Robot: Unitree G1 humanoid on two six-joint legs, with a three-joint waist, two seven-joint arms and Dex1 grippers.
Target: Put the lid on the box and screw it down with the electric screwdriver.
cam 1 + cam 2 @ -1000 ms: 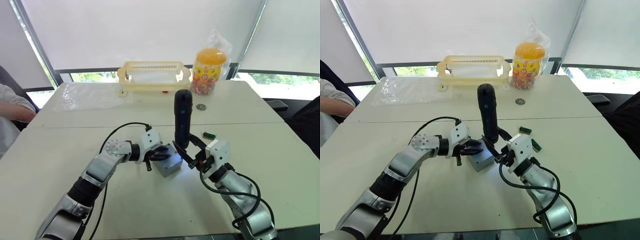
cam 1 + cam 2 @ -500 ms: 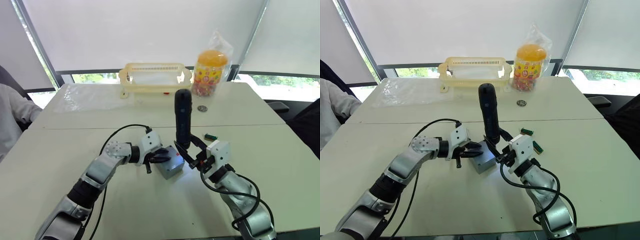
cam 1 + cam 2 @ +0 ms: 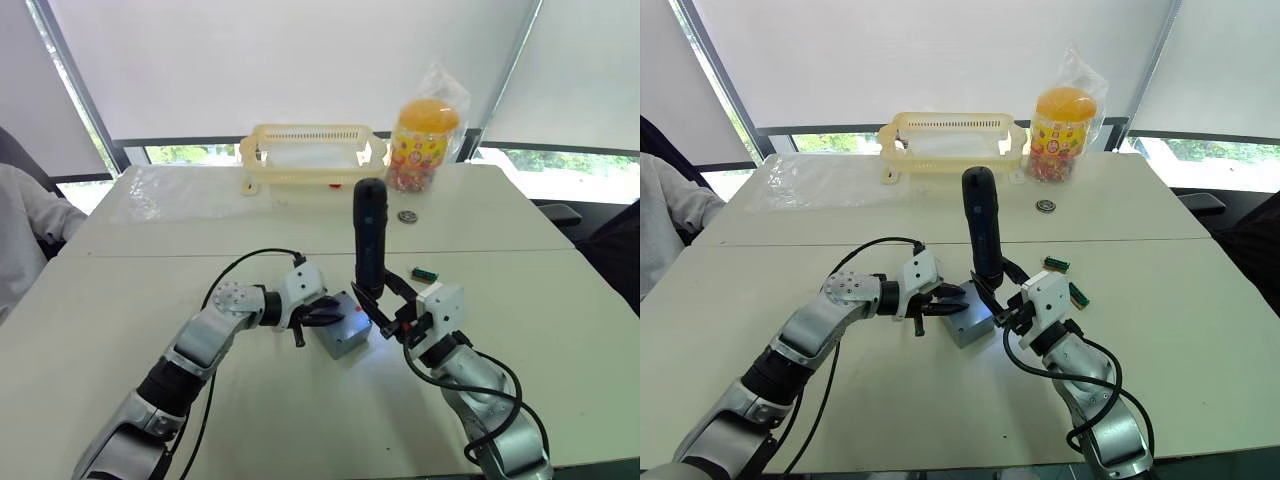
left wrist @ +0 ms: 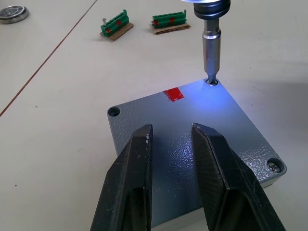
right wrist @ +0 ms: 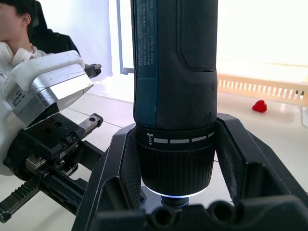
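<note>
Right gripper (image 3: 383, 305): fingers clamped around the lower barrel of the electric screwdriver (image 3: 368, 237), one on each side of it.
Electric screwdriver: upright, metal bit (image 4: 211, 57) planted in a corner screw hole of the lid (image 4: 192, 144), tip light casting a blue glow over that corner.
Left gripper (image 4: 171, 139): fingers a narrow gap apart, holding nothing, tips lying over the lid's top from the side opposite the screwdriver.
Lid: seated flat on the box (image 3: 341, 330), red mark (image 4: 173, 94) near the edge by the bit; a screw head shows in another corner.
Box: on the white table (image 3: 300, 420), between the two grippers.
Bit strips (image 4: 114, 26): two green strips on the table beyond the box.
Far from box: cream basket (image 3: 310, 152), candy jar (image 3: 424, 140), small round metal piece (image 3: 406, 215).
Person (image 3: 25, 220): at the table's left edge.
</note>
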